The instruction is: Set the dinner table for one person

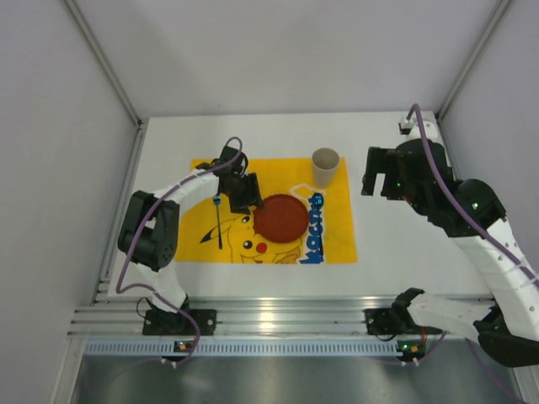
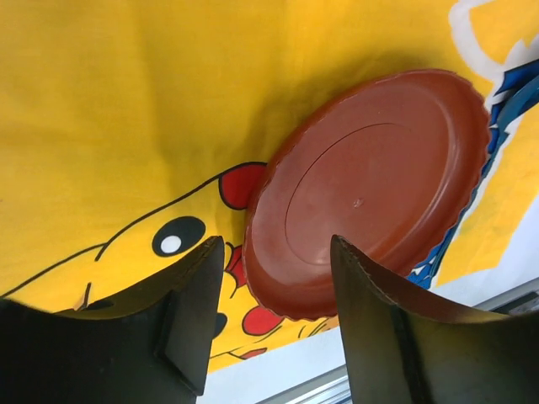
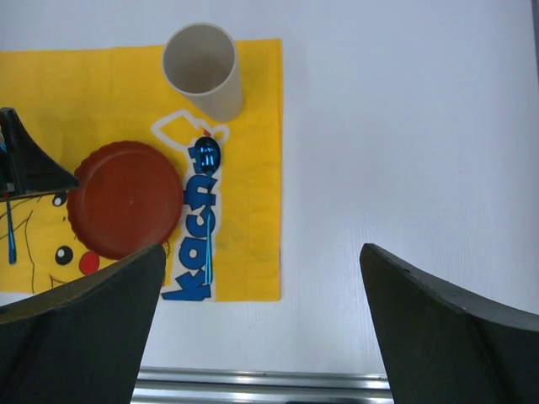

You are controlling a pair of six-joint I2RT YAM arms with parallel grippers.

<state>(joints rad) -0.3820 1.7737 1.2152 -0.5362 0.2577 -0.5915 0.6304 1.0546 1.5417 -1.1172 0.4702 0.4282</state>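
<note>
Our left gripper (image 2: 276, 251), jaws parted, hovers at the red plate (image 2: 379, 185) — light, stiff, we judge; grip its rim. Right gripper (image 3: 262, 252) gapes empty.

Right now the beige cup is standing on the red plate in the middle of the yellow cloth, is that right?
Not quite. The beige cup stands on the yellow cloth itself, near its corner and apart from the red plate, as the right wrist view shows. The plate does lie in the middle of the cloth.
</note>
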